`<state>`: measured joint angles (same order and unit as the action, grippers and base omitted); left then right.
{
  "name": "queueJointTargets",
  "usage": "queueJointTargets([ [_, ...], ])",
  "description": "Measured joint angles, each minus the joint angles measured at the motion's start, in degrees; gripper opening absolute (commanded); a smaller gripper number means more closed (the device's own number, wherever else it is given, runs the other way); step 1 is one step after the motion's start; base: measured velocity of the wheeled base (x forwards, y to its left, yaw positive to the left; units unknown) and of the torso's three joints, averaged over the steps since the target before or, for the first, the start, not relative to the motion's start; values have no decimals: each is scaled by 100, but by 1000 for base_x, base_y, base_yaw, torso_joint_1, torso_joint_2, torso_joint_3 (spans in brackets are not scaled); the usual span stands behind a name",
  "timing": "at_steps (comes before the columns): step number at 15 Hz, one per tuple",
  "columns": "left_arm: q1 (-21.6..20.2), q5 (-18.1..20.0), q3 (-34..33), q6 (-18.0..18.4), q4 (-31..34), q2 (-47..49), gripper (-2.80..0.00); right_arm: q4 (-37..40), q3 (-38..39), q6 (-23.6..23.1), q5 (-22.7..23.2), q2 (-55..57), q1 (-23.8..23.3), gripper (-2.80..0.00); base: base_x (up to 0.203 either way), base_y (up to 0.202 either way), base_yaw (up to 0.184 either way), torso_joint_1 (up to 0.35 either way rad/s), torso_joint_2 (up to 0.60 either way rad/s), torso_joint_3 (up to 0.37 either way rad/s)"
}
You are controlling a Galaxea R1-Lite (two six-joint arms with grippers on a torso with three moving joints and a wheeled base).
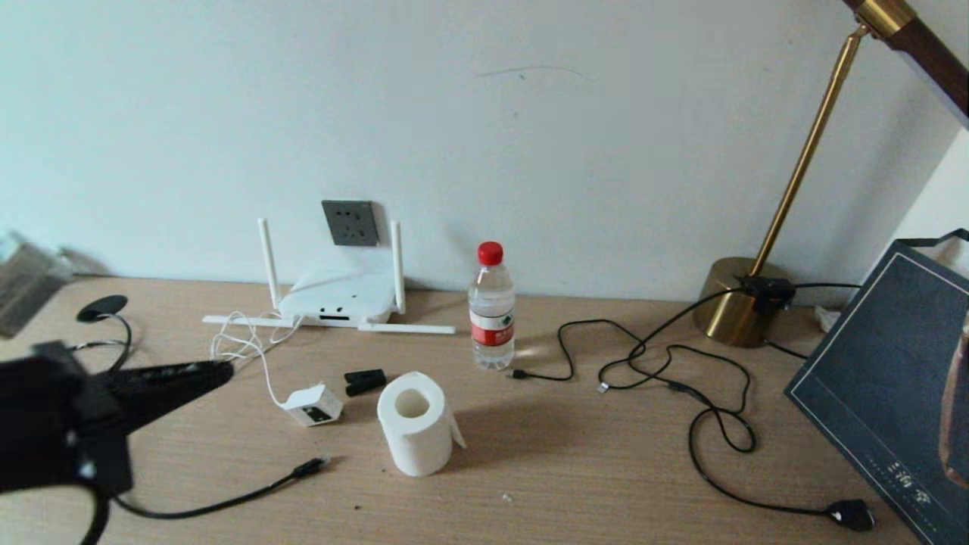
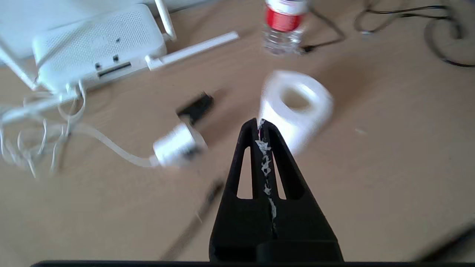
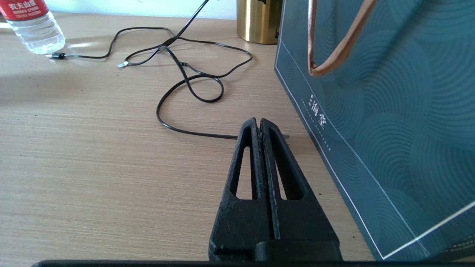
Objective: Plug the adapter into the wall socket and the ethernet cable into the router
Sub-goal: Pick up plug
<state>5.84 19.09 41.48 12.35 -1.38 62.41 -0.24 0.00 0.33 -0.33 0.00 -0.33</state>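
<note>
The white adapter (image 1: 313, 405) (image 2: 179, 147) lies on the wooden table, its thin white cord running back to the router (image 1: 338, 300) (image 2: 98, 57), which sits against the wall under the dark grey wall socket (image 1: 350, 222). The ethernet cable (image 1: 306, 468) rests near the table's front with its clear tip pointing right. My left gripper (image 1: 223, 371) (image 2: 259, 124) is shut and empty, hovering left of the adapter. Low over the table by a teal bag, my right gripper (image 3: 257, 121) is shut and empty; the head view does not show it.
A toilet paper roll (image 1: 415, 421) lies right of the adapter, a small black clip-like block (image 1: 364, 380) behind it. A water bottle (image 1: 491, 306) stands mid-table. Thin black cables (image 1: 666, 386) loop toward a brass lamp base (image 1: 738, 301). The teal bag (image 1: 893, 378) stands at the right.
</note>
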Motion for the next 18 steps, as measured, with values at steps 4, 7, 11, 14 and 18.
queueJointTargets([
  [4,-272,-31,712,1085,-396,1645,-280,0,0,2,-2,0,0,-280,0,0,0,0,0,0],
  [7,-713,371,884,2939,-497,2421,-280,2,0,1,0,0,0,-280,0,0,0,0,0,0],
  [11,-1044,1313,1448,4966,357,3101,-280,0,0,4,0,0,0,-280,0,0,0,0,0,0],
  [14,-1047,1354,1891,5879,1842,3191,-280,1,0,0,-2,0,-2,-280,0,0,0,0,0,0],
  [18,-931,1291,2580,6689,3238,3394,-280,0,0,2,-2,0,-2,-280,0,0,0,0,0,0],
])
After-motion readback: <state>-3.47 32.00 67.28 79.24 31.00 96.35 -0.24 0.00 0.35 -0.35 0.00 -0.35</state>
